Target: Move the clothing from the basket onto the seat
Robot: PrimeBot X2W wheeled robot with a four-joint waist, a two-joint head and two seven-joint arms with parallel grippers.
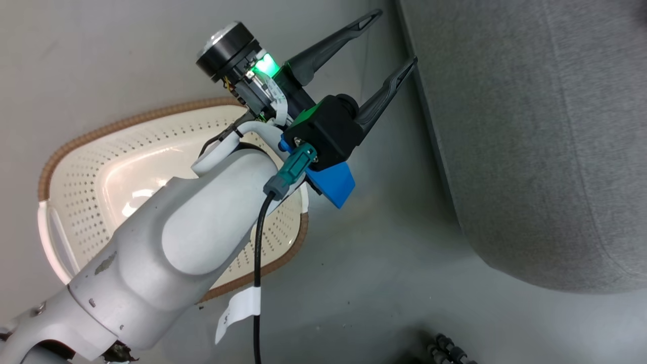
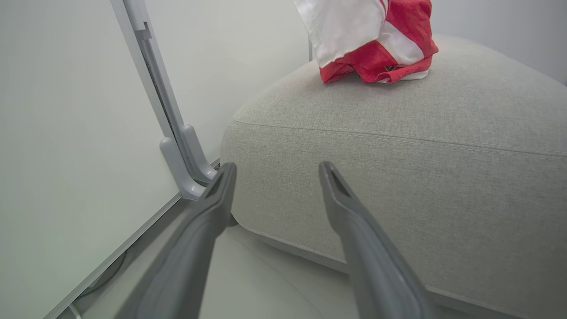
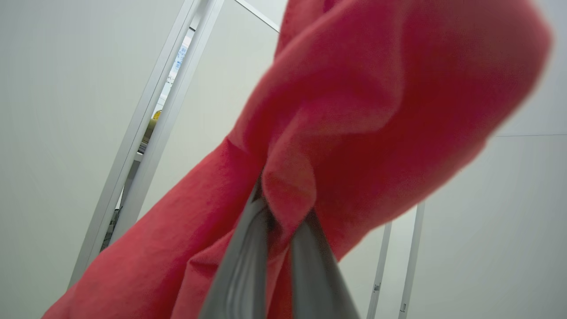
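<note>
One large grey seat (image 1: 530, 151) takes up the right of the head view, with the basket (image 1: 126, 121) well apart from it on the floor (image 1: 384, 263) to the left. What shows of the basket's perforated inside is bare, though the left forearm (image 1: 202, 227) hides part of it.

From the left wrist view comes the seat's top: the striped garment (image 2: 376, 44), red with a broad white band, lies crumpled there, back from the stitched seam. The left pincer (image 2: 277, 173) is spread wide with nothing in it, aimed at the seat's side wall. The head view gives that pincer (image 1: 393, 39) from above, level with the seat's near edge.

Along the right wrist view the grip itself is plain: the right pincer (image 3: 285, 208) is clamped tight on a bunched fold of the plain red garment (image 3: 376, 110), which hangs in the air against pale wall panels (image 3: 53, 110). How near it is to the seat cannot be told.

By my judgement this cloth is light, limp and in no way fragile. It will drape, swing and trail below the hold, so a thick gathered fold is the place to pinch. A single thin layer could slide out.
</note>
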